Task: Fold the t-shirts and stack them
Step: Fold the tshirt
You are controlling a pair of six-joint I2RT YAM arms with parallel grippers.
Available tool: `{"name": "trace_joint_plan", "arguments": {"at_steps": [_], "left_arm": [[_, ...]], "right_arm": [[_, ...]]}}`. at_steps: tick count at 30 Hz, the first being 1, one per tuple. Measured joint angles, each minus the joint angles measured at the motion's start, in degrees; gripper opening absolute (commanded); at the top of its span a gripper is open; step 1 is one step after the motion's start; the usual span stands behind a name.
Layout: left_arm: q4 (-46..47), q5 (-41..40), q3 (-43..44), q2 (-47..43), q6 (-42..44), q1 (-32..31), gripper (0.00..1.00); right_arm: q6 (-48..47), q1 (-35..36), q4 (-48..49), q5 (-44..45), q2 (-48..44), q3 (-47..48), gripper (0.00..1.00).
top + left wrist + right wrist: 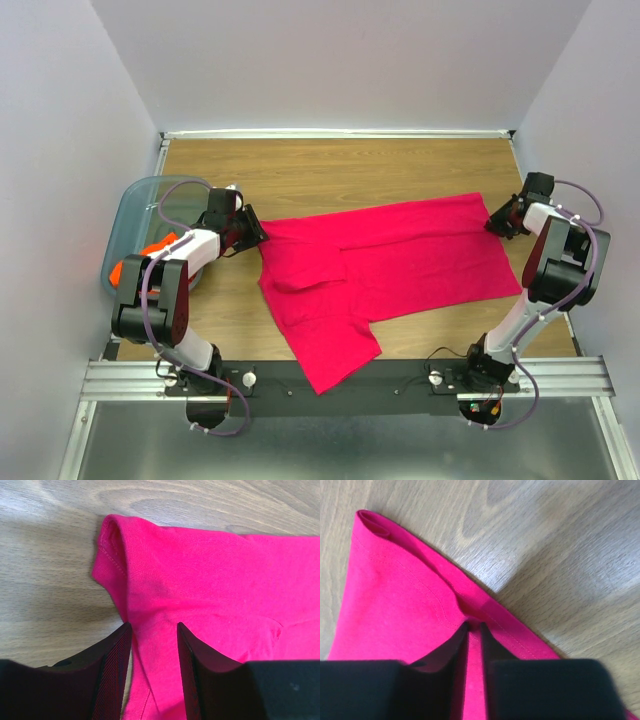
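My right hand pinched the pink t-shirt by its hem. My left hand straddled the opposite corner, standing open. The orange t-shirt lay mostly hidden, apparently inside the bin.

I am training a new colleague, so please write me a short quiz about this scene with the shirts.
1. True or false: the orange shirt lies in the bin.
2. Which tool pinches the pink shirt with fingers almost closed? A) left tool B) right tool
3. Fill in: the pink shirt is spread on the ____.
Key: 1 true; 2 B; 3 table.
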Motion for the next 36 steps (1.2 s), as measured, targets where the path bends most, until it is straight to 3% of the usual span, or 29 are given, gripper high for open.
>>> {"name": "trace_joint_plan", "arguments": {"at_steps": [1,3,16,19,21,36], "left_arm": [[0.0,0.0,0.0,0.02,0.0,0.0,0.49],[0.02,0.0,0.0,0.02,0.0,0.0,0.49],[0.0,-0.07,0.0,0.04,0.02,0.0,0.49],[-0.02,-0.11,0.07,0.46,0.04,0.0,0.45],[-0.04,-0.11,0.15,1.03,-0.07,0.0,0.34],[0.59,-0.04,4.92,6.58,0.22,-0.26,0.33]], "right_arm": [[-0.17,0.0,-0.02,0.0,0.0,0.0,0.07],[-0.46,0.0,-0.04,0.02,0.0,0.0,0.01],[-2.8,0.0,-1.99,4.39,-2.36,1.07,0.01],[-3.23,0.0,-2.16,5.79,-2.45,1.16,0.01],[-3.41,0.0,-2.36,6.69,-2.45,1.16,0.01],[-3.85,0.0,-2.73,7.48,-2.08,1.16,0.01]]}}
